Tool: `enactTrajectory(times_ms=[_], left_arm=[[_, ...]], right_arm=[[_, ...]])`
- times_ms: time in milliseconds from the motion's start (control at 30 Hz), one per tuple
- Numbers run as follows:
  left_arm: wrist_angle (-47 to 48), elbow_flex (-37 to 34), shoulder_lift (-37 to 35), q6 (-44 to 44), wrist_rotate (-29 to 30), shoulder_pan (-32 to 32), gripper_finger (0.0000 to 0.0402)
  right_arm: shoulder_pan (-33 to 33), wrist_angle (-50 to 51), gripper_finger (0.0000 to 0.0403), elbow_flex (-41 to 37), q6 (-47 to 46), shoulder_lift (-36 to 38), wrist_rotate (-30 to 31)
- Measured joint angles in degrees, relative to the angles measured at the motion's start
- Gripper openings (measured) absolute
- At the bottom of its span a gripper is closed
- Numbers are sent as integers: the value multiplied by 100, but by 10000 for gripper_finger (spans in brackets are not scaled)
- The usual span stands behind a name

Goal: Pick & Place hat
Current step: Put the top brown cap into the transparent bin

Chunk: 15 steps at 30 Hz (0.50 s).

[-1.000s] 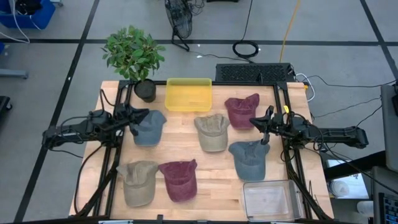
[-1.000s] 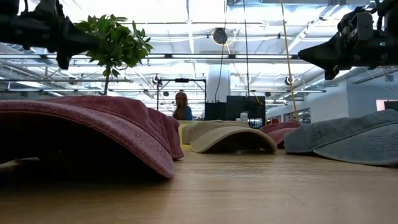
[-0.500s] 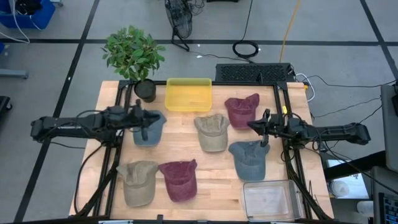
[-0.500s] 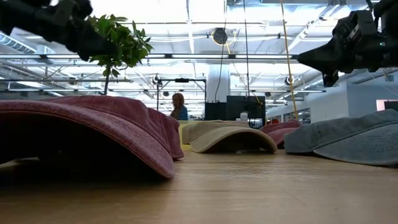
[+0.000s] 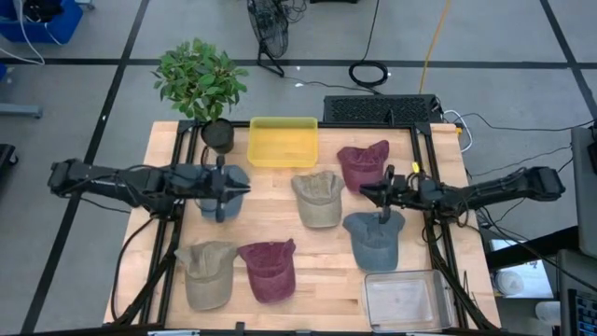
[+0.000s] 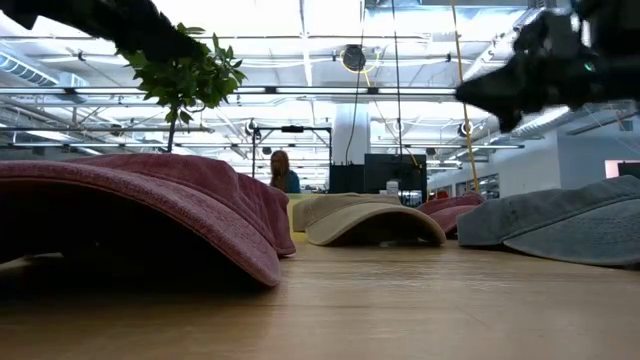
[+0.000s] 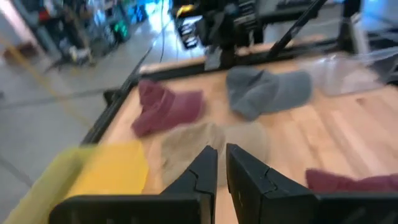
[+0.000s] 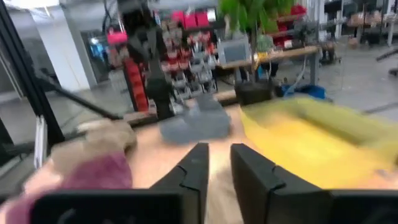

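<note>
**Two arms reach in over the hats**

On the left, the left gripper hangs over the soft blue-grey cloth cap near the little green potted plant. Its fingers have a thin gap between them and pinch nothing. In the middle lie the tan cloth cap and the yellow plastic tray. On the right, the right gripper floats between the dark red cloth cap and the grey-blue cloth cap. Its fingers are a little apart and hold nothing.

I think no hat is picked yet. Next, a gripper must open wider, go down and pinch one hat.
</note>
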State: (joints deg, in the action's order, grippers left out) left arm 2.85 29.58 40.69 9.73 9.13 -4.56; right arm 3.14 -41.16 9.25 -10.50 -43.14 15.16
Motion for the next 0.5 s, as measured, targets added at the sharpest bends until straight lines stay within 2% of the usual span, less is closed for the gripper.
enactTrajectory(times_ms=[233, 500], left_arm=[[44, -2, -152, 166, 702, -416, 42], [861, 626, -236, -29, 1266, -795, 42]], right_arm=[[43, 336, 130, 830, 72, -1154, -9], [518, 770, 138, 1703, 361, -2229, 29]])
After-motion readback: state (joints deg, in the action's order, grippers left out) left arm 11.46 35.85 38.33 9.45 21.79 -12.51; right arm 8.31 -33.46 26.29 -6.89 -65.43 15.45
